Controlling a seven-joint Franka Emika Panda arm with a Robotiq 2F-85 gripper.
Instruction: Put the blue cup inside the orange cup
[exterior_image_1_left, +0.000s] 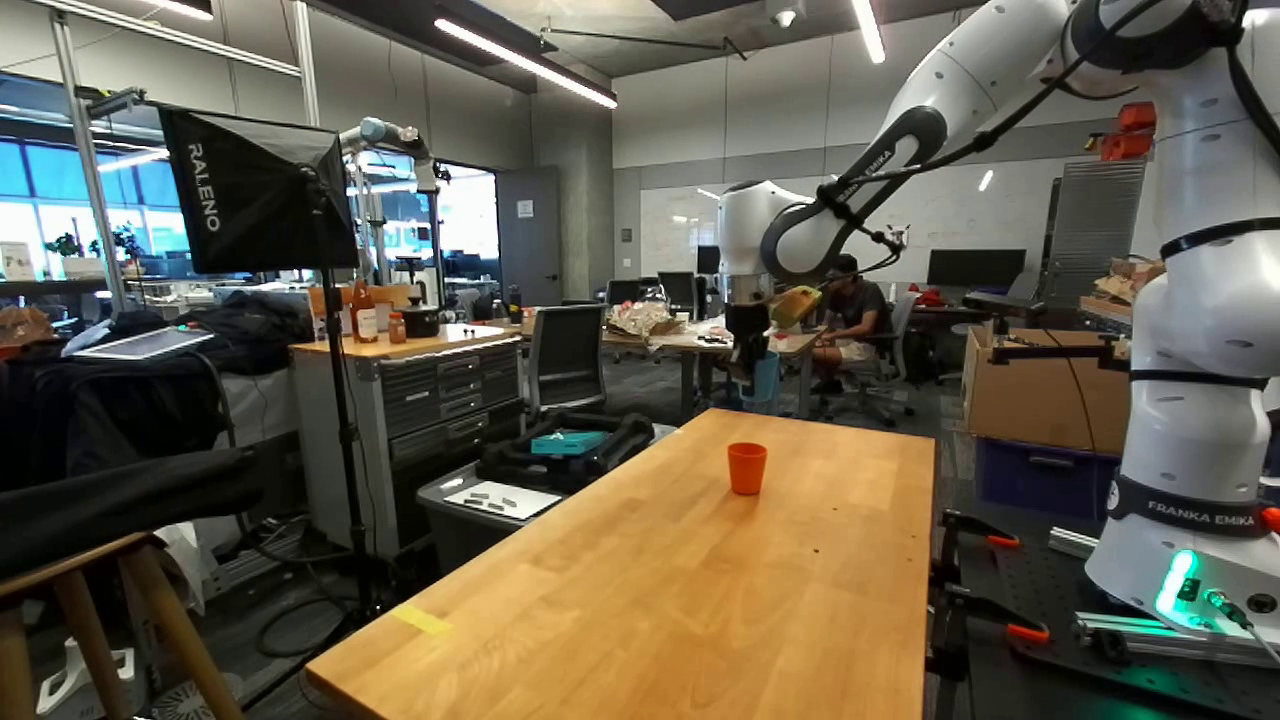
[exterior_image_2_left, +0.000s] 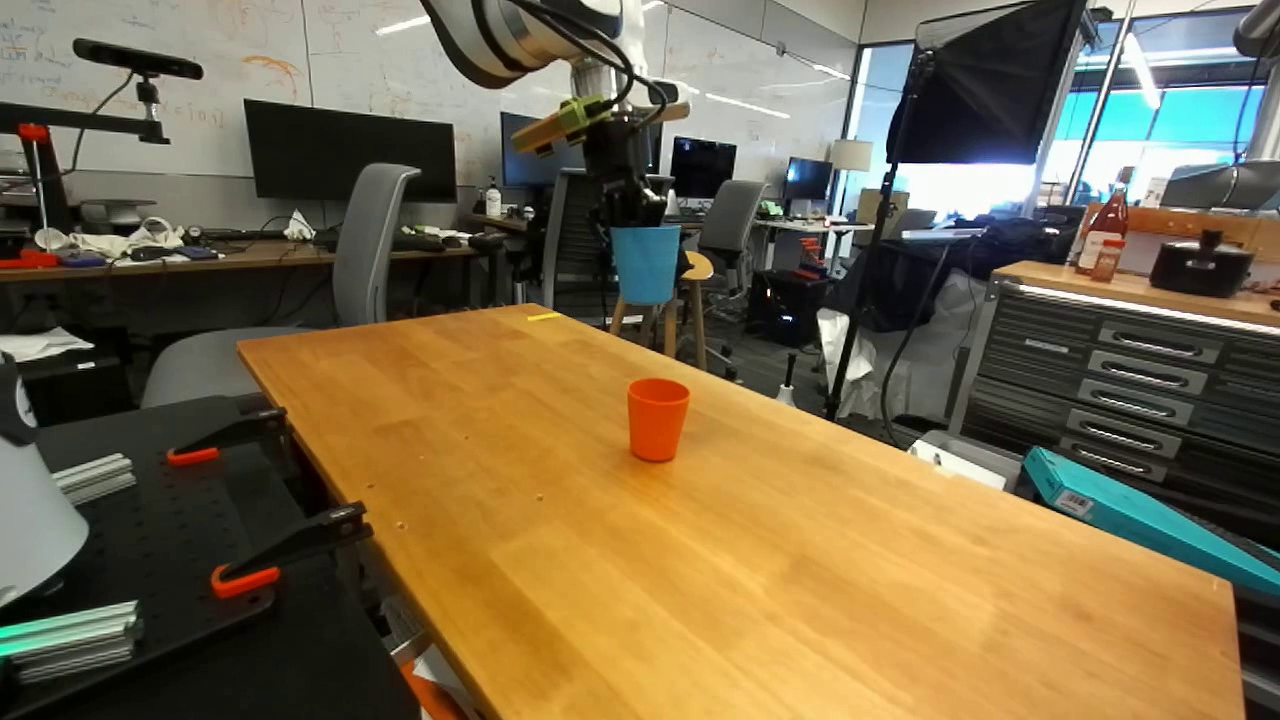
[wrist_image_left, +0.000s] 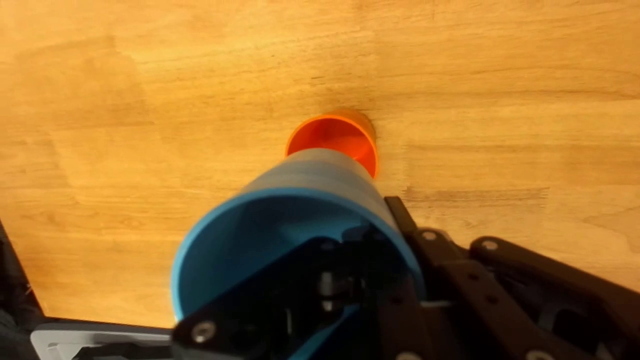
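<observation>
The orange cup (exterior_image_1_left: 746, 470) stands upright on the wooden table (exterior_image_1_left: 640, 590). It also shows in an exterior view (exterior_image_2_left: 657, 420) and in the wrist view (wrist_image_left: 335, 134), where the blue cup hides part of it. My gripper (exterior_image_2_left: 636, 212) is shut on the wall of the blue cup (exterior_image_2_left: 646, 266), with one finger inside the cup and one outside. The blue cup hangs upright in the air, higher than the orange cup and apart from it. In the wrist view the bottom of the blue cup (wrist_image_left: 320, 172) overlaps the orange cup's opening. The gripper (wrist_image_left: 382, 227) covers part of its inside.
Clamps (exterior_image_2_left: 245, 580) with orange ends sit along the table edge by the robot base. A teal box (exterior_image_2_left: 1130, 510) lies beside the table's far edge. A grey drawer cabinet (exterior_image_1_left: 440, 400) and a black softbox lamp (exterior_image_1_left: 260, 190) stand away from the table.
</observation>
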